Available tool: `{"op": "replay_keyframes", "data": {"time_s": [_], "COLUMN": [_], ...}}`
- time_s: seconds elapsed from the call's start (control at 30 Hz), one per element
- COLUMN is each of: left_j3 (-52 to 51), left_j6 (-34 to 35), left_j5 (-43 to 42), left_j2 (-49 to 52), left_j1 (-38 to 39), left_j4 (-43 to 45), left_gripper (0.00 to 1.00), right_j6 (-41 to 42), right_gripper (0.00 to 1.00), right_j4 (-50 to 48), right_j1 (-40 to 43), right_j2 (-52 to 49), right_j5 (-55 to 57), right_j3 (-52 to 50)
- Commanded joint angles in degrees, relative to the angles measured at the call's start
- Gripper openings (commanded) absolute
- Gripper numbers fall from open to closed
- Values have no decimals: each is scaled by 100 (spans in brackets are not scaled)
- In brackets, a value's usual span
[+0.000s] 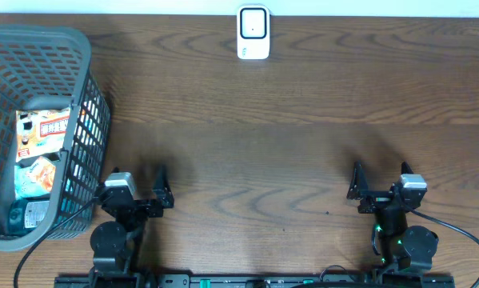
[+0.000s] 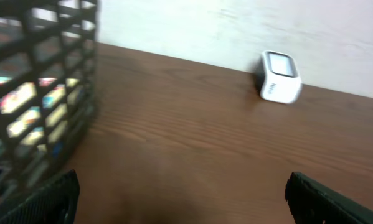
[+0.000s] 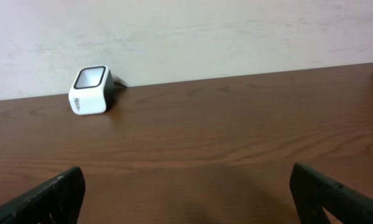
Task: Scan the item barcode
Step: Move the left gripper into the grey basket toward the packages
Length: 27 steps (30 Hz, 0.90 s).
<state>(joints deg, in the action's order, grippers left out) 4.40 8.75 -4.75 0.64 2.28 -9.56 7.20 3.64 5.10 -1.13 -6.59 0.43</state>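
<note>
The barcode scanner [image 1: 253,34], a small white box with a dark window, stands at the far edge of the wooden table; it also shows as the scanner [image 2: 279,84] and the scanner [image 3: 89,90]. Packaged items [image 1: 41,132] lie inside a grey mesh basket [image 1: 83,60] at the left; their colours show blurred through the basket [image 2: 43,93] wall. My left gripper [image 1: 135,182] rests near the front edge beside the basket, open and empty [image 2: 189,199]. My right gripper [image 1: 381,179] sits at the front right, open with nothing between its fingers [image 3: 187,196].
A black cable [image 1: 463,232] runs from the right arm's base toward the right edge. Another cable [image 1: 39,244] curls by the basket's front corner. A pale wall [image 3: 236,31] stands behind the table.
</note>
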Motion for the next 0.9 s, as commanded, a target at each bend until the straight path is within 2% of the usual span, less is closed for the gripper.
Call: {"op": "replay_keyframes", "data": {"time_s": [0.0, 0.13, 0.3, 0.5, 0.63, 0.77, 0.8, 0.87], "left_j3": [92, 632, 1456, 3224, 4946, 6992, 7455, 8172], "left_j6": [-98, -98, -98, -26, -4, 181, 162, 22], "left_j5": [-686, -850, -1250, -1429, -1056, 608, 876, 896], "left_j2": [48, 435, 1427, 2857, 3899, 5029, 5307, 5777], "left_j1": [-22, -22, -22, -22, -22, -24, -22, -22], "left_j4": [-20, -22, -20, -313, -1364, -3069, -3412, -3797], "left_gripper": [98, 98, 98, 98, 98, 98, 98, 98], "right_j6": [44, 46, 44, 44, 46, 46, 44, 46], "right_gripper": [99, 99, 99, 99, 99, 99, 99, 99], "right_j4": [20, 20, 20, 20, 20, 20, 20, 20], "right_j1": [-31, -31, -31, -31, -31, -31, -31, -31], "right_j2": [0, 0, 0, 0, 0, 0, 0, 0], "right_j5": [46, 46, 46, 46, 46, 46, 46, 46], "right_j3": [-11, -11, -11, -11, -11, -11, -11, -11]}}
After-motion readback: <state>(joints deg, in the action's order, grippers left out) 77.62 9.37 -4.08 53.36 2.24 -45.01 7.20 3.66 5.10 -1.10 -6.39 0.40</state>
